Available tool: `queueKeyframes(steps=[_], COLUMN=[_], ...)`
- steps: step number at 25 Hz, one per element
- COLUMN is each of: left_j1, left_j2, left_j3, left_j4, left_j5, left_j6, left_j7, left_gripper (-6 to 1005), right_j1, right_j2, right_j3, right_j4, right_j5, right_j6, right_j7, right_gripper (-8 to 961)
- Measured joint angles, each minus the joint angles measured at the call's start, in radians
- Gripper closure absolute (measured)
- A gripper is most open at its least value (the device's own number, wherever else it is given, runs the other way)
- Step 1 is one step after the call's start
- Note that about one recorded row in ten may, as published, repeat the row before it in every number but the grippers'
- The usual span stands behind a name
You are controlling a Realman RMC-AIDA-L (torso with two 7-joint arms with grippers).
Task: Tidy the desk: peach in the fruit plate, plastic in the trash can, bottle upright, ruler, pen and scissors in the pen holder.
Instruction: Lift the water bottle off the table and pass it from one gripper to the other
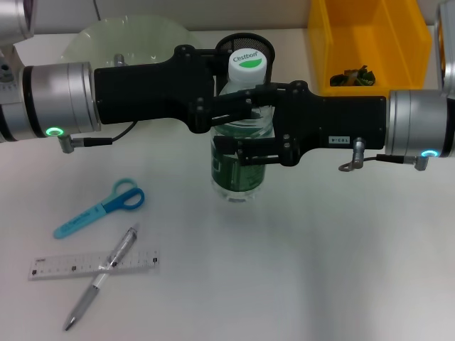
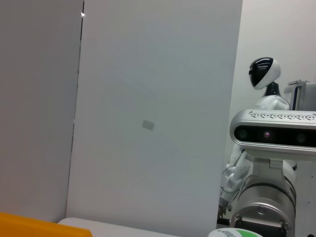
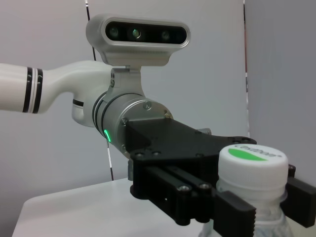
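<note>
The left end effector (image 1: 245, 106) was clamped around the neck of the bottle (image 1: 240, 153) just below its white cap, and the right end effector (image 1: 249, 153) was closed on the labelled body lower down, the bottle standing upright on the white worktop (image 1: 320, 256). I judged the clear, ribbed plastic as light, slightly yielding and slick, so the stiff neck looked the safer hold. Outward from the bottle lay the blue-handled scissors (image 1: 99, 208), the pen (image 1: 99, 277) across the transparent ruler (image 1: 92, 263), and behind it the black mesh pen holder (image 1: 245, 44).
</note>
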State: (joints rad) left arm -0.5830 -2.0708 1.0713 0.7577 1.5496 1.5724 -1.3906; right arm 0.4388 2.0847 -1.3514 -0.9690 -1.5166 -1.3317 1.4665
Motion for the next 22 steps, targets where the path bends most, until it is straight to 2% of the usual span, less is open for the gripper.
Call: queueKeyframes(steps=[22], left_j1=[0.006], left_j2=[0.0], left_j3=[0.002], left_j4=[0.003], left_j5=[-0.003], left_j6=[0.01], left_j7=[0.001], left_gripper=[547], right_j1=[0.0], right_j2=[-0.004], right_j3=[0.001], right_j4=[0.001], right_j5=[-0.008], right_j6=[-0.031], right_j7=[0.018], right_gripper=[196])
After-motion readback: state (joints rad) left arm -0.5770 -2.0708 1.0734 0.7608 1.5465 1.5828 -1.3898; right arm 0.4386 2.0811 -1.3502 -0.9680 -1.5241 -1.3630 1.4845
